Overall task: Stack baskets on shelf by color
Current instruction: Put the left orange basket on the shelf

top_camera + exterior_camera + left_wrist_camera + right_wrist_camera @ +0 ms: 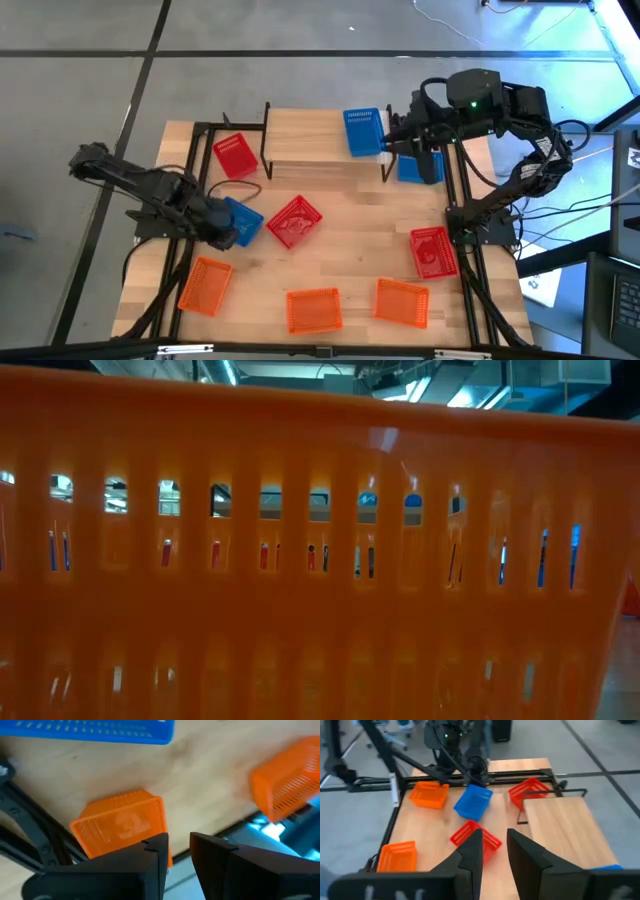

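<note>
The shelf (320,140) stands at the table's far middle, with one blue basket (362,132) on its right end. A second blue basket (418,166) lies on the table just right of the shelf. A third blue basket (244,218) lies at mid-left. My left gripper (179,847) hangs beside it, open and with nothing between its fingers, over the table near an orange basket (122,827). Red baskets lie left of the shelf (235,155), at the middle (295,221) and at the right (433,250). My right gripper (495,845) is open above the shelf's right end.
Three orange baskets (205,285) (313,308) (402,302) lie along the table's near edge. One orange basket (320,560) fills the low view. Black frame rails (465,200) run along the table's left and right sides.
</note>
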